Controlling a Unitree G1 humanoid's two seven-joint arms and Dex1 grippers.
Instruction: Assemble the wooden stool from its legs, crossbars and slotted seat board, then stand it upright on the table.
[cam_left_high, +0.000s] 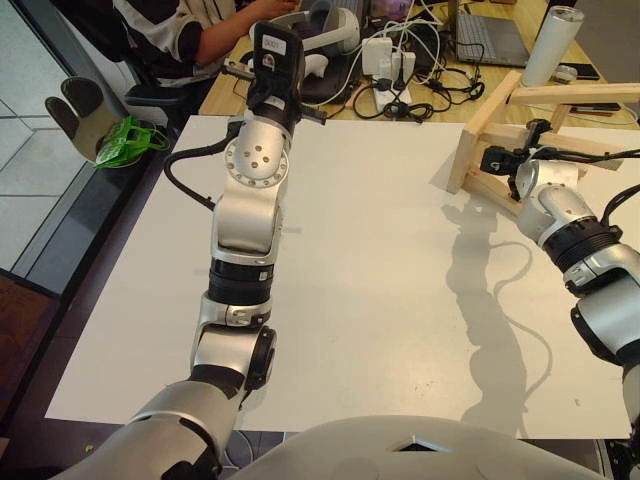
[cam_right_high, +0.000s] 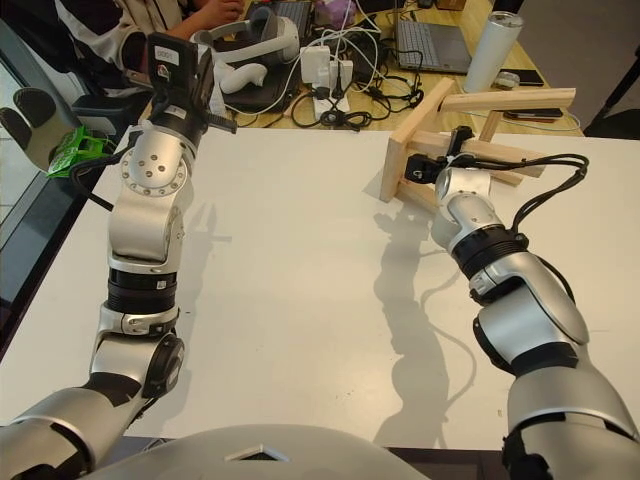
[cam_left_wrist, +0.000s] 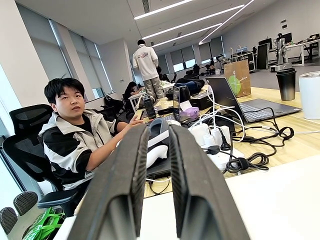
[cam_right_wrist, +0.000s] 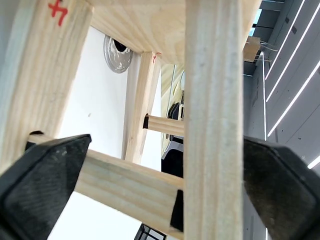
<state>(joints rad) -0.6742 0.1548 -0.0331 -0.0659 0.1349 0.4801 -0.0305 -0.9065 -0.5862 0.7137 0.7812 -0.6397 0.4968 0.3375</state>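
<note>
Stool (cam_left_high: 560, 94) looked fully assembled at the far right of table (cam_left_high: 380, 300). It was tipped, seat board (cam_left_high: 484, 128) edge seemingly on the top and legs pointing right. Right gripper (cam_left_high: 497, 160) sat in among the legs, still open and about to close on a leg. Left gripper (cam_left_high: 272, 45) was raised at far left, well apart from the stool and out of the way.
Left wrist: fingers (cam_left_wrist: 125, 180) almost together, nothing between.
Right wrist: pads (cam_right_wrist: 45, 175) open across crossbar (cam_right_wrist: 130, 182) and leg (cam_right_wrist: 215, 100) at their joint.
</note>
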